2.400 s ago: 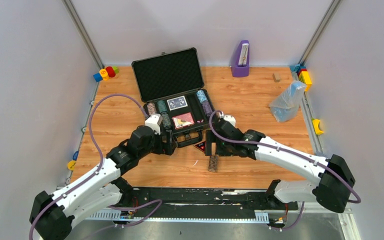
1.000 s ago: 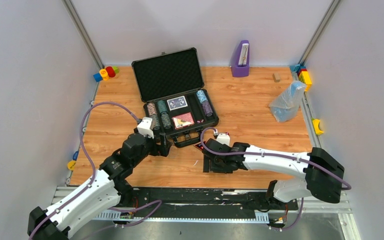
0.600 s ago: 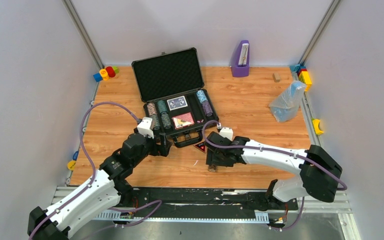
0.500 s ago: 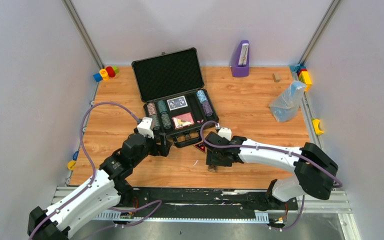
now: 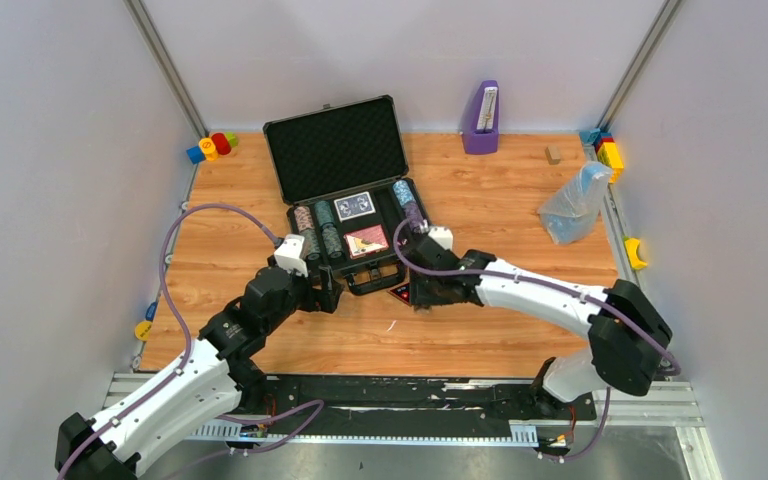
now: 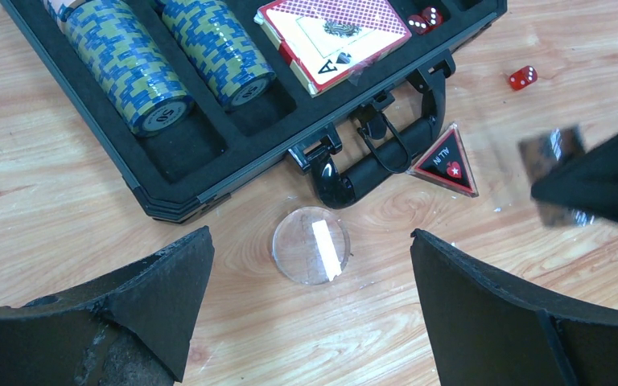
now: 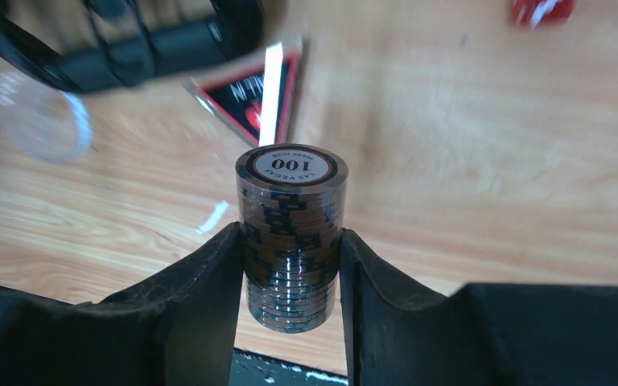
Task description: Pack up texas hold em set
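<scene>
The black case (image 5: 335,150) lies open at the table's middle, with chip stacks (image 6: 133,68), a blue deck (image 5: 354,206) and a red card deck (image 6: 330,32) in its foam tray. My right gripper (image 7: 290,241) is shut on a brown-black chip stack (image 7: 291,217) marked 100, held off the wood just in front of the case handle (image 6: 382,157). The triangular button (image 6: 448,161) and a red die (image 6: 521,77) lie on the table near it. My left gripper (image 6: 310,235) hangs open over a clear round disc (image 6: 311,245) by the case's front edge.
A purple upright holder (image 5: 481,118) stands at the back. A crumpled plastic bag (image 5: 573,205) lies at the right, with a small wooden block (image 5: 553,154) behind it. Toy blocks sit at the back left (image 5: 210,146) and back right (image 5: 608,150).
My right gripper has closed on the chip stack, lifted it off the table and carried it toward the case's front. The left arm has shifted slightly.
</scene>
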